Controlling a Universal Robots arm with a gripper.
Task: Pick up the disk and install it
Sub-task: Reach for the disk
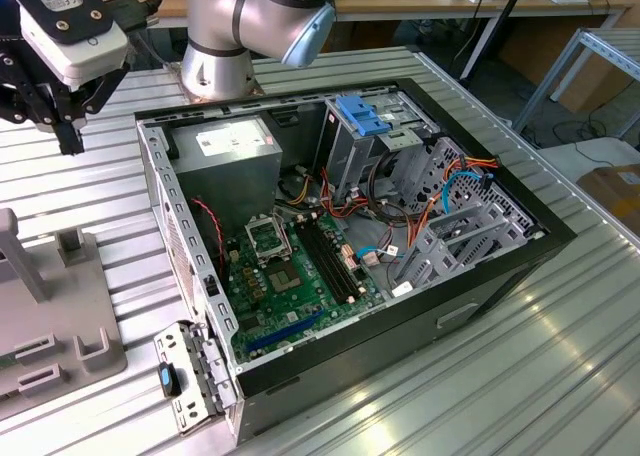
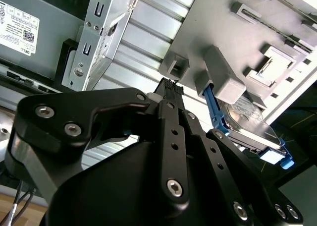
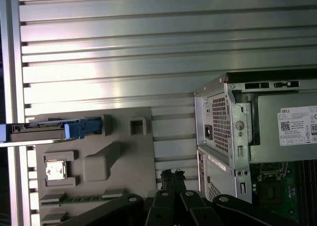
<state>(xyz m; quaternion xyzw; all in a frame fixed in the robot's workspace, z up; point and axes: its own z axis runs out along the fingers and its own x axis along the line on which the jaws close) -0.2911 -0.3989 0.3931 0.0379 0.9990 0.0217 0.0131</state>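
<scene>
Bare table strip (image 1: 125, 191) between fixture (image 1: 60, 321) and case wall (image 1: 160, 196) is open; gripper (image 1: 72, 141) hangs over it. Disk (image 3: 37, 131) stands on edge at the fixture's rim: bare table on its outer side, grey block (image 3: 137, 126) just off its blue end. Inside the case, PSU (image 1: 225, 146) fills the far corner on the exterior view's left, cage (image 1: 350, 156) and cables (image 1: 440, 191) crowd the right. Open above the motherboard (image 1: 290, 276).

The gripper (image 1: 71, 136) hangs pointing downward, its black fingers (image 2: 171, 89) pressed together, holding nothing.
</scene>
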